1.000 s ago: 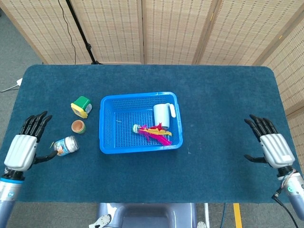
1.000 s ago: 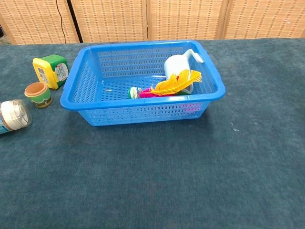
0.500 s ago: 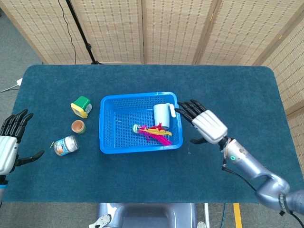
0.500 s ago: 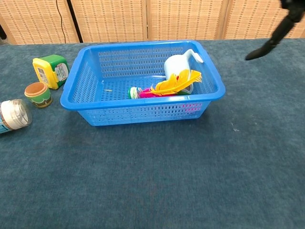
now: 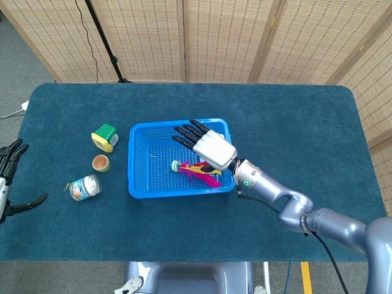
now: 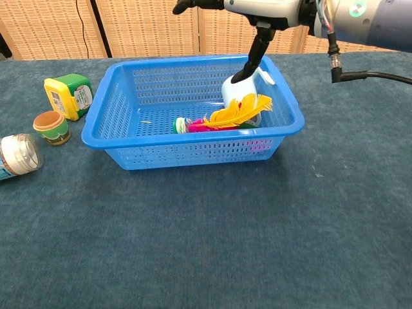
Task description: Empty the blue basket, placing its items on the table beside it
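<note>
The blue basket [image 5: 132,168] [image 6: 193,154] stands mid-table. A white cup [image 6: 239,88] sits in its back right corner, and a yellow and pink feather toy [image 5: 200,171] [image 6: 237,111] lies in front of it. My right hand [image 5: 206,144] [image 6: 265,5] hovers over that corner, fingers spread and holding nothing. In the head view it hides the cup. In the chest view its thumb points down at the cup; contact cannot be told. My left hand [image 5: 8,160] is at the table's left edge, fingers apart and empty.
Left of the basket are a green and yellow container [image 5: 105,137] [image 6: 69,95], a small terracotta pot [image 5: 100,163] [image 6: 51,127] and a jar lying on its side [image 5: 84,187] [image 6: 18,156]. Bare blue cloth lies right of and in front of the basket.
My right hand swept from the table's right side leftward to above the basket's back right corner. My left hand drew back from the jar to the left edge.
</note>
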Robot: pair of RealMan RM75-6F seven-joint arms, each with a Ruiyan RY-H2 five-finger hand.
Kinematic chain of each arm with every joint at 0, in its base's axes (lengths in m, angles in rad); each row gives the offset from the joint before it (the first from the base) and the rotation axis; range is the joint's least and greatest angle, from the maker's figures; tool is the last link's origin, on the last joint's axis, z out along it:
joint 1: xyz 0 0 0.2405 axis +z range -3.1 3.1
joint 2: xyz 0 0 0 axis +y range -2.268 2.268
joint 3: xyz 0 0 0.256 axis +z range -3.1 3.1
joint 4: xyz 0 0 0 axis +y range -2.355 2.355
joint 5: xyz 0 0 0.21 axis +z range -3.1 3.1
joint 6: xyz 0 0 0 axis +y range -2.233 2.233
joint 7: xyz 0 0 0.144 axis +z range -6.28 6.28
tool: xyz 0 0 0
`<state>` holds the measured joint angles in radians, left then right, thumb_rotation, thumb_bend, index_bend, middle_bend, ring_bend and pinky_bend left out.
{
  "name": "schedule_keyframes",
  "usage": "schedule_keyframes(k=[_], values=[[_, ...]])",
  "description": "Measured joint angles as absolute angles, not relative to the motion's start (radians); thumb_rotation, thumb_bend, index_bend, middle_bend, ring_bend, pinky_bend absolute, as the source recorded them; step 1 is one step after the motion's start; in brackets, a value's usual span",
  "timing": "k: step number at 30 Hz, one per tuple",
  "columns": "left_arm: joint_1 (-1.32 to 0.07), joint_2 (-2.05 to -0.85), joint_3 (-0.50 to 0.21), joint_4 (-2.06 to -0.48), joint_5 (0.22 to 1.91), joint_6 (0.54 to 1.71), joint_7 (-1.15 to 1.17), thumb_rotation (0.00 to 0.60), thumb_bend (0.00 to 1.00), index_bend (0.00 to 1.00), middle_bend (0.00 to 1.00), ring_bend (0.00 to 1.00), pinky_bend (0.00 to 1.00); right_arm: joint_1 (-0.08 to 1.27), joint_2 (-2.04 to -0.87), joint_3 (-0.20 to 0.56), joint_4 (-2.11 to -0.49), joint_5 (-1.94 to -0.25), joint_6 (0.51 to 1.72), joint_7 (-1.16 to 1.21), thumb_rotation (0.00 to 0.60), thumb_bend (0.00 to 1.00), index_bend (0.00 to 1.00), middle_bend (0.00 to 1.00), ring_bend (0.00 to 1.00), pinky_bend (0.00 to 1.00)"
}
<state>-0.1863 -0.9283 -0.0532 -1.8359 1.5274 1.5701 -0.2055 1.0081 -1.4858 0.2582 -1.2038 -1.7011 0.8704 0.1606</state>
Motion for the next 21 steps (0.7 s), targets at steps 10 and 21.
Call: schedule_keyframes(k=[10, 21], values=[[-0.184, -0.931, -0.054, -1.826, 1.539, 1.546, -0.207, 0.6, 0.13, 0.0, 0.0, 0.0, 0.0, 1.126, -1.555, 0.118, -0.892, -1.849, 0.853, 0.158, 0.6, 0.0, 0.0, 0.0, 0.0, 0.0], [-0.194, -0.944, -0.064, -1.84, 1.522, 1.506, -0.158, 0.6, 0.13, 0.0, 0.0, 0.0, 0.0, 1.19, -1.618, -0.057, -0.636, -1.991, 0.941, 0.209, 0.6, 0.0, 0.0, 0.0, 0.0, 0.0]])
